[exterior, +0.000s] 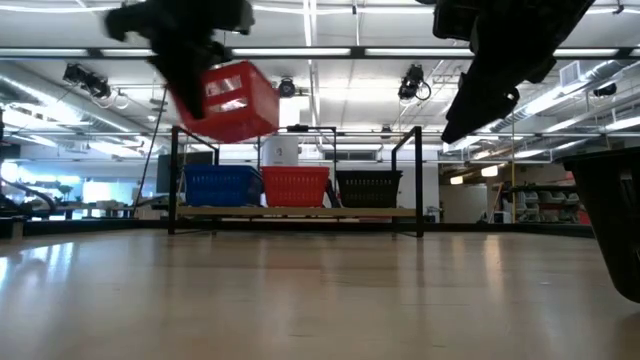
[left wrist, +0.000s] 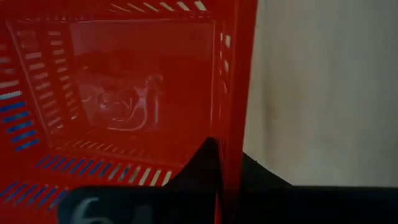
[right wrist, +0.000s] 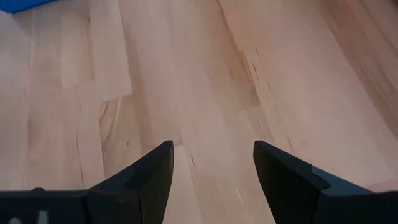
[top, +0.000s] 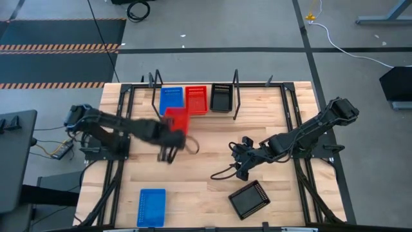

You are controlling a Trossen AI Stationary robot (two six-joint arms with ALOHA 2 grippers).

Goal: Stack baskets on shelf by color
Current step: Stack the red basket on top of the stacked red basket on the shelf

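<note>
Your red basket (top: 177,120) is off the worktop (top: 212,180), held up in the air just in front of the shelf (top: 193,111). In the low view it hangs tilted (exterior: 232,100), above the level of the baskets already on the shelf. Your left claw (top: 168,151) is closed on one wall of that red basket; the left wrist view looks straight into the basket's inside, with a dark finger (left wrist: 202,165) pressed against the wall.

On the shelf you have three stacks side by side: a blue basket (top: 170,100) on the left, a red one (top: 197,99) in the middle and a black one (top: 221,97) on the right. From the low view they sit in a row between the black wire uprights (exterior: 176,180).

Your right claw (top: 243,169) hangs over bare wood right of the middle of the worktop, its fingers (right wrist: 146,177) spread wide with nothing between them.

Nearer the front edge, another blue basket (top: 151,207) lies on the left, and another black basket (top: 250,199) lies at an angle on the right, close to the right claw but apart from it.
</note>
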